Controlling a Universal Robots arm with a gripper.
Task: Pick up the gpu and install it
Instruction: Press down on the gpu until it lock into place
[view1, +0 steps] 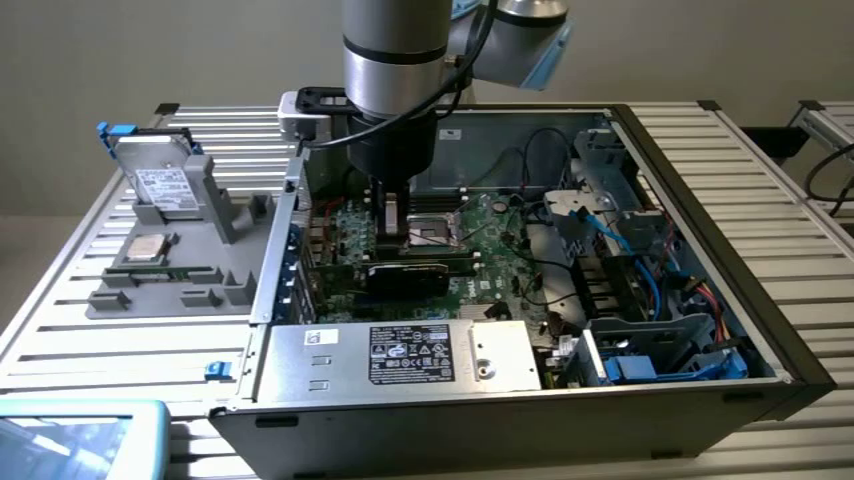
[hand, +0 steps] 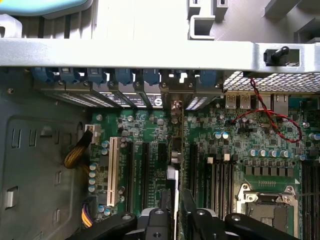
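The gpu is pinched edge-on between the jaws above the motherboard. Misalignment with the slot is judged likely to bend contacts.

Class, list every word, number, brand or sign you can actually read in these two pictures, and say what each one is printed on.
None can be read for certain.
Large black label on the power supply: print and marks too small to read.
Small white sticker beside it: blurred.
White label on the upright hard drive: unreadable.
Round logo on the slot bracket: too blurred to name.
Motherboard markings: too small.
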